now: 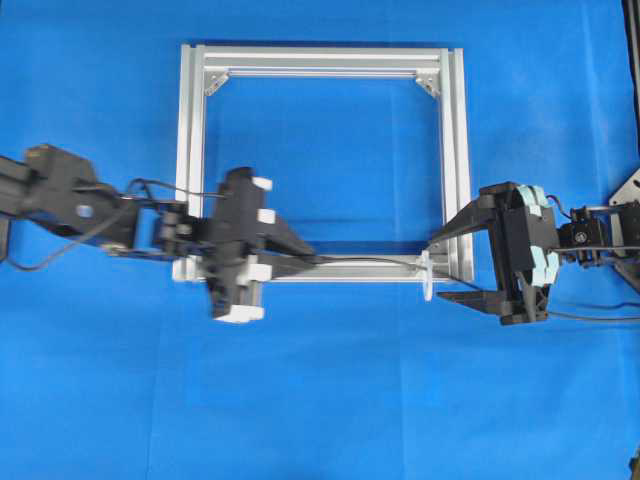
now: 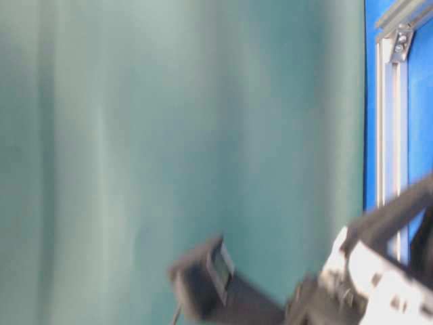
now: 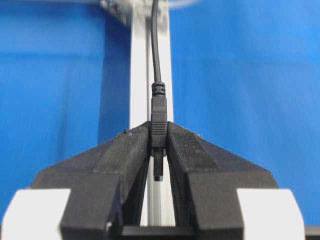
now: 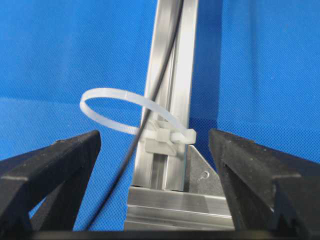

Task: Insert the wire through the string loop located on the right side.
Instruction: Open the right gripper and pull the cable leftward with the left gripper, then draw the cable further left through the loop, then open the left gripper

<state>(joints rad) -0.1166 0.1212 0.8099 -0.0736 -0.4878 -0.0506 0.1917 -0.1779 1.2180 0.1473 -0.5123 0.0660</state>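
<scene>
Frame [image 1: 460, 150] brushed aluminium; string loop [image 4: 120, 112] smooth white plastic; wire [image 3: 156, 45] glossy black; claw fingers [image 3: 125, 155] matt, grainy.

A: The overhead view is bright and even. The blue cloth [image 1: 330, 400] is saturated, the frame [image 1: 455, 150] casts only soft shadows onto it, and the left arm [image 1: 235, 250] smears a little.

B: And the table-level view?

A: Badly blurred, a teal wash with streaky dark shapes low down.

B: The wrist views?

A: Left wrist: plug [image 3: 158, 117] and fingers [image 3: 125, 155] sharp, background soft. Right wrist: white loop [image 4: 125, 112] crisp, near fingers [image 4: 55, 165] slightly soft.
</scene>
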